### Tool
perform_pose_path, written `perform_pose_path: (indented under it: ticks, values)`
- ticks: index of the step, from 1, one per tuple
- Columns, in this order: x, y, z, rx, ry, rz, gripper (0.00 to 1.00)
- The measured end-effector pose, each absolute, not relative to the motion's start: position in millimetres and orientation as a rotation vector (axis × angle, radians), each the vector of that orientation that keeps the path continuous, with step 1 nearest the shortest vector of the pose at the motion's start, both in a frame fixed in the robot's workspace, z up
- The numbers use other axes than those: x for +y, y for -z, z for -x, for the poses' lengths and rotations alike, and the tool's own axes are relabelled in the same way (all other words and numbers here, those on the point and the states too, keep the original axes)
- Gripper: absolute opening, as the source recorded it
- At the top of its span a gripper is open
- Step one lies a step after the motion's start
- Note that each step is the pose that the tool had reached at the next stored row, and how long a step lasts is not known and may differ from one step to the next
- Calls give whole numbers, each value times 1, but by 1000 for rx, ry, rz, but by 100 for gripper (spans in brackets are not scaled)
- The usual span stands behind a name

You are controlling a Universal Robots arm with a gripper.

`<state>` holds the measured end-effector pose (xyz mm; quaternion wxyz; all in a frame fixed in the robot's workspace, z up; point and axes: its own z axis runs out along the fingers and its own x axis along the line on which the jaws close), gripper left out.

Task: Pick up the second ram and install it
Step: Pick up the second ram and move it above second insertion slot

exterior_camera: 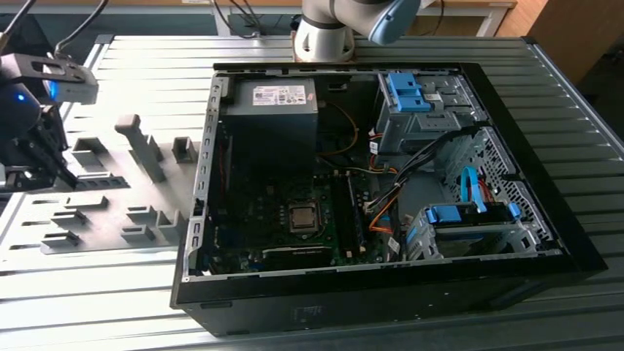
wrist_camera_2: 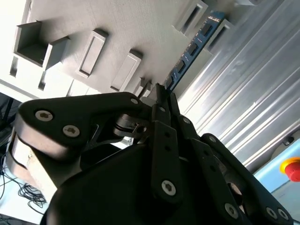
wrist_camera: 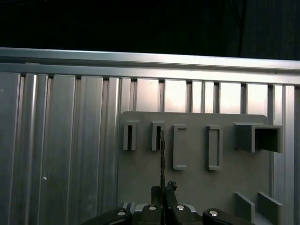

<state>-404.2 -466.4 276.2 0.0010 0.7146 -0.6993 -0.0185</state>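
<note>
Right up against the lens we have the tool, its dark fingers pinched together on the near end of the second ram, so we call it clamped on the stick. In the first wrist view we see the tool with the stick edge-on as a thin line rising from the fingertips.

Now the big picture. The ribbed metal desk carries everything. On it lies the open black computer case, side panel off, with its motherboard facing up and blue drive brackets at the far side. To the exterior view's left of the case sits the grey fixture plate, studded with slotted grey blocks. There we find the arm's wrist hanging over the plate's outer end, well apart from the case.

Back to the second ram: blue-green board, a row of dark chips, held over the plate and running out from the fingertips toward a slotted block. Whether its far end is clear of that slot, we cannot tell. A red button peeks in beyond the desk's edge.
</note>
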Motion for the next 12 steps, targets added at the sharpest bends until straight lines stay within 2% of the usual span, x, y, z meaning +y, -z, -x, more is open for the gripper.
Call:
perform_pose_path:
  ticks: [12]
  values:
    - [-466,-298,404,-2195,56,-2243,14]
